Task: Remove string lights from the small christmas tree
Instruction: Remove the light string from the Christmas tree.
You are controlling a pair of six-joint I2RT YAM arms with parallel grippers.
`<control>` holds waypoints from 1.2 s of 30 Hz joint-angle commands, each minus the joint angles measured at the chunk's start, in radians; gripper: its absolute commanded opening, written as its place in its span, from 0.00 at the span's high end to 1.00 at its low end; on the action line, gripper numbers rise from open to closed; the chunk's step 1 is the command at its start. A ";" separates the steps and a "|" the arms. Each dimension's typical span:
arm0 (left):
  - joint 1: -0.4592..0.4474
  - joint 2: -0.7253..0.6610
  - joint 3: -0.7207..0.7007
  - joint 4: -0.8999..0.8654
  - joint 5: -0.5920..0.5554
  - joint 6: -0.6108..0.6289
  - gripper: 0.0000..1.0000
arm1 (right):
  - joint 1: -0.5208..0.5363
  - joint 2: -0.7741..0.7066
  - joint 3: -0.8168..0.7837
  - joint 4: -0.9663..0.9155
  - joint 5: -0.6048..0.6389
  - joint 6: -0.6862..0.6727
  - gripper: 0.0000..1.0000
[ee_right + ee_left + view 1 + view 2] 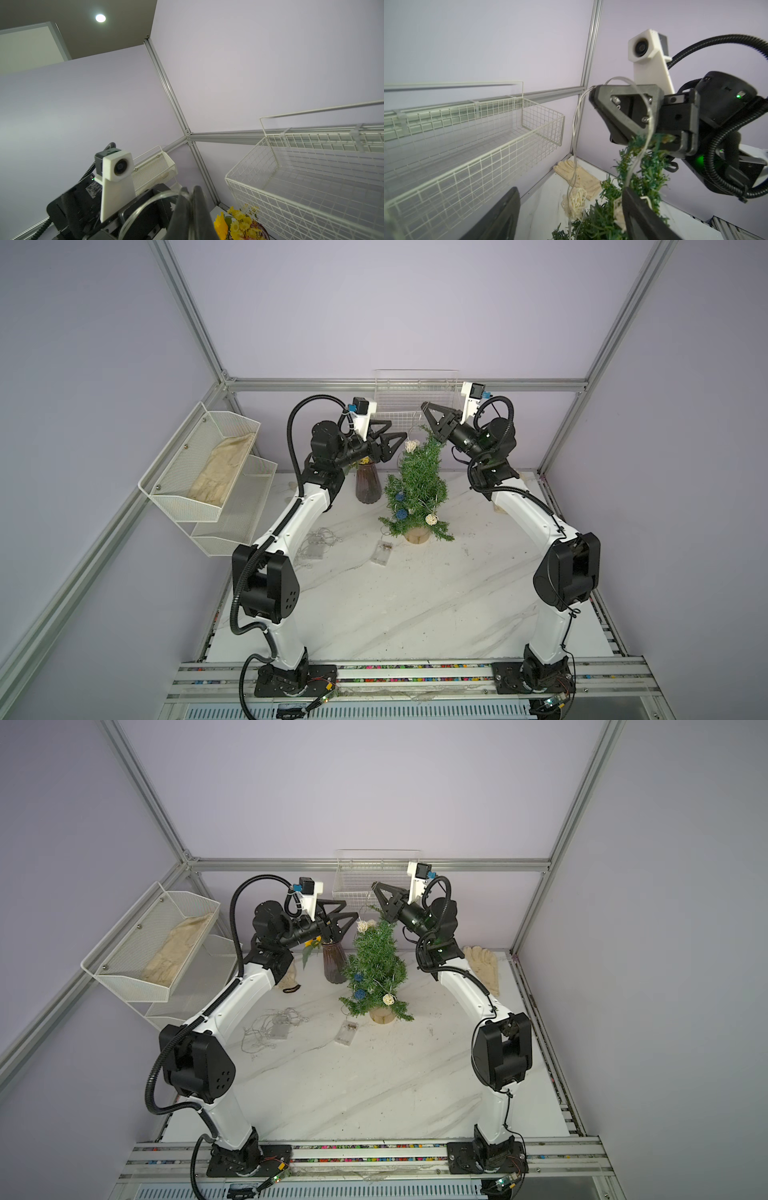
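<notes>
The right gripper (pixel 424 406) pinches the wire of the string lights (pixel 411 445) just above the tip of the small christmas tree (pixel 417 485) while the left gripper (pixel 397 429) hangs spread beside it, so I'd lift slowly, straight up, lest the balls among the branches drag the tree over.

There are 2 arms (pixel 291 514), 1 small christmas tree (pixel 415 485), 1 vase (pixel 368 489), 1 wire basket (pixel 399 406), 1 two-tier mesh basket, 2 clear battery boxes (pixel 382 551), and string lights (pixel 432 519) showing 2 blue balls (pixel 401 514) and 3 cream balls (pixel 411 445).

String lights (pixel 432 519) — wire too faint to trace through tree (pixel 417 479).
</notes>
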 commanded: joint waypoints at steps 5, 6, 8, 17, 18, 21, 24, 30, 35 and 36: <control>-0.014 0.118 0.238 -0.005 0.052 -0.060 0.25 | 0.007 0.009 0.006 -0.038 -0.016 -0.028 1.00; -0.018 0.125 0.247 -0.005 0.053 -0.061 0.25 | 0.007 0.011 0.008 -0.040 -0.016 -0.031 1.00; -0.018 0.129 0.247 -0.007 0.049 -0.053 0.25 | 0.007 0.011 0.008 -0.045 -0.016 -0.034 1.00; 0.004 0.029 0.209 -0.168 -0.070 0.147 0.22 | 0.007 0.010 0.013 -0.057 -0.014 -0.050 1.00; 0.011 0.022 0.214 -0.183 -0.067 0.148 0.22 | 0.007 0.011 0.014 -0.059 -0.015 -0.050 1.00; 0.029 0.015 0.243 -0.219 -0.046 0.141 0.22 | 0.007 0.010 0.012 -0.062 -0.013 -0.056 1.00; 0.033 0.021 0.260 -0.220 0.006 0.131 0.22 | 0.006 0.011 0.011 -0.066 -0.010 -0.059 1.00; 0.033 0.008 0.231 -0.121 0.102 0.051 0.21 | 0.003 0.013 0.012 -0.068 -0.009 -0.058 1.00; 0.033 0.057 0.297 -0.087 0.215 -0.053 0.19 | 0.002 0.013 0.012 -0.069 -0.011 -0.058 1.00; 0.033 0.064 0.304 -0.079 0.230 -0.067 0.18 | 0.002 0.012 0.010 -0.071 -0.012 -0.059 1.00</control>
